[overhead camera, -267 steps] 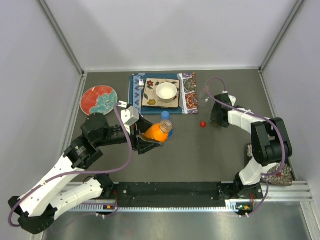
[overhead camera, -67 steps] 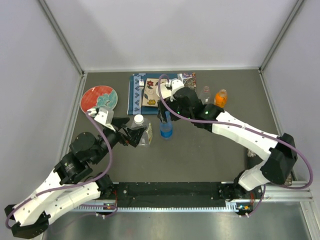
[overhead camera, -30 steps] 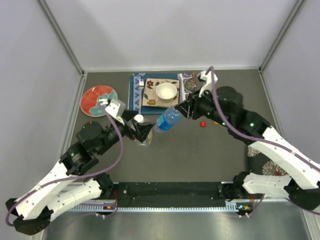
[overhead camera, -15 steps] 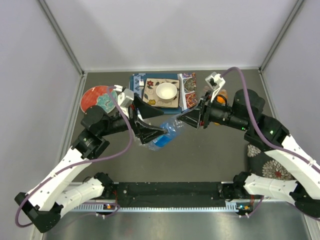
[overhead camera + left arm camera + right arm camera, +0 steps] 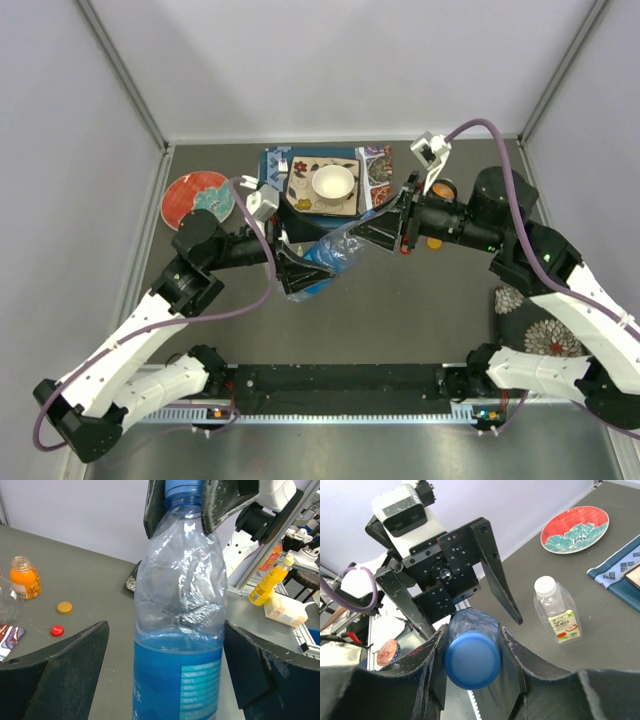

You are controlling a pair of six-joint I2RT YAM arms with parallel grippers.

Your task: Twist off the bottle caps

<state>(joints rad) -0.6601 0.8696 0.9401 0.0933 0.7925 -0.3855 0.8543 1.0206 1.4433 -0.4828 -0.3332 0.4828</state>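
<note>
You have the blue-tinted bottle [image 5: 335, 252] lifted off the dark grey table [image 5: 420, 300], tilted between the two arms; its thin clear plastic is crinkled and dented in the upper half, and a blue printed label wraps the base. The blue cap [image 5: 182, 486] is a smooth round plastic disc on the neck, pointing toward your right arm.

Your right gripper [image 5: 473, 661] is closed onto that cap; its matte black fingers [image 5: 225, 500] press against the cap from both sides, with the neck just below them. Your left gripper [image 5: 303, 272] straddles the bottle's lower body with its jaws spread wide; in the left wrist view its flat, scuffed black fingers [image 5: 70, 665] stand off the label on one side with a clear gap, while the other finger lies right at the bottle's edge, and you cannot tell whether it touches.

On the table, the squat orange bottle [image 5: 24, 577] stands upright with its neck bare; the orange cap [image 5: 64, 607] and the red cap [image 5: 57, 630] lie near it, apart from each other. The slim clear bottle [image 5: 555, 610] stands upright with its white cap [image 5: 545, 586] on; the red plate [image 5: 575, 529] lies beyond it. The white bowl [image 5: 333, 183] sits on a patterned mat at the far side.
</note>
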